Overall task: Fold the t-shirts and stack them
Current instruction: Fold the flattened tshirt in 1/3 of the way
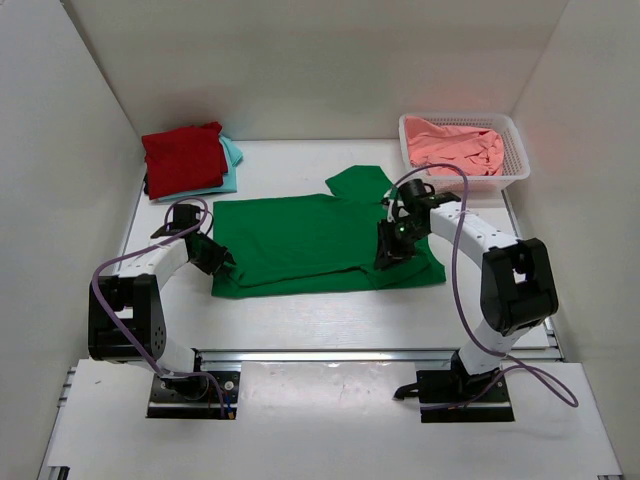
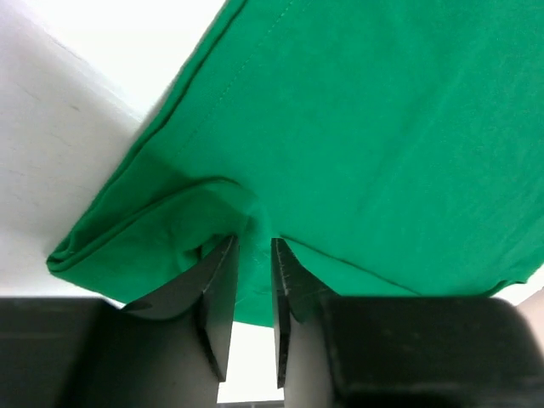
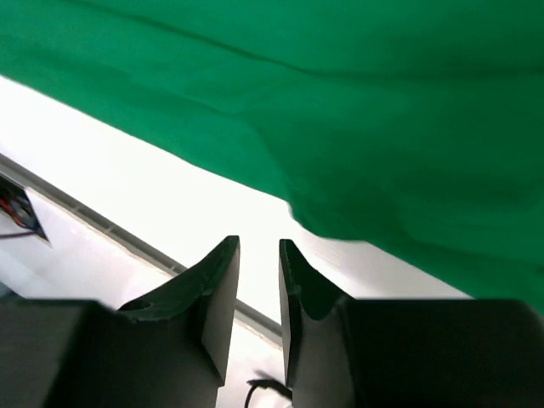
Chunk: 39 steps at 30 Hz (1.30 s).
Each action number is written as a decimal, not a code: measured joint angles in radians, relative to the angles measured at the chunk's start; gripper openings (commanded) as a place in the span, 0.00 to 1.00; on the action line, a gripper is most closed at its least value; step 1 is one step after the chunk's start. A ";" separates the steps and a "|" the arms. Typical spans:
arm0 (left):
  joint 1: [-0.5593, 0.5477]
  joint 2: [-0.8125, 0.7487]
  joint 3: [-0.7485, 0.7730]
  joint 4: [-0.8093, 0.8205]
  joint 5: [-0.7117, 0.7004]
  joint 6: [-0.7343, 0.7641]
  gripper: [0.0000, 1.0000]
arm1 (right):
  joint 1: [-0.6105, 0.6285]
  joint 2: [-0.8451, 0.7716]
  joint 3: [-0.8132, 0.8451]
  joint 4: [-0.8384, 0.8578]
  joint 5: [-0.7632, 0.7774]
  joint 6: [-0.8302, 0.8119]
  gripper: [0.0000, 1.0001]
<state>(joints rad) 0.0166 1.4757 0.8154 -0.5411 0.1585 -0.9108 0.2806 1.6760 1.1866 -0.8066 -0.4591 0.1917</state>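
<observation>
so the green shirt (image 1: 300, 240) lay spread in the middle of the table (image 1: 300, 320), left gripper (image 2: 253, 251) slightly open at its near-left corner, right gripper (image 3: 257, 246) over its right side with jaws a crack apart and empty

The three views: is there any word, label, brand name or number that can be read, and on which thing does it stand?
None: no readable text shows in any view.
The green t-shirt, the dark red t-shirt, the white basket, the left arm and the right arm all look plain, with no print or sticker visible.
</observation>
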 measured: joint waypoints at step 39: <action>-0.019 0.116 0.022 0.045 0.096 0.031 0.62 | 0.127 0.047 -0.145 0.145 0.233 -0.037 0.00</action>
<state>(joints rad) -0.0021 1.5913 0.8375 -0.4957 0.2546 -0.8803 0.4072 1.7233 1.0416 -0.6613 -0.2260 0.1551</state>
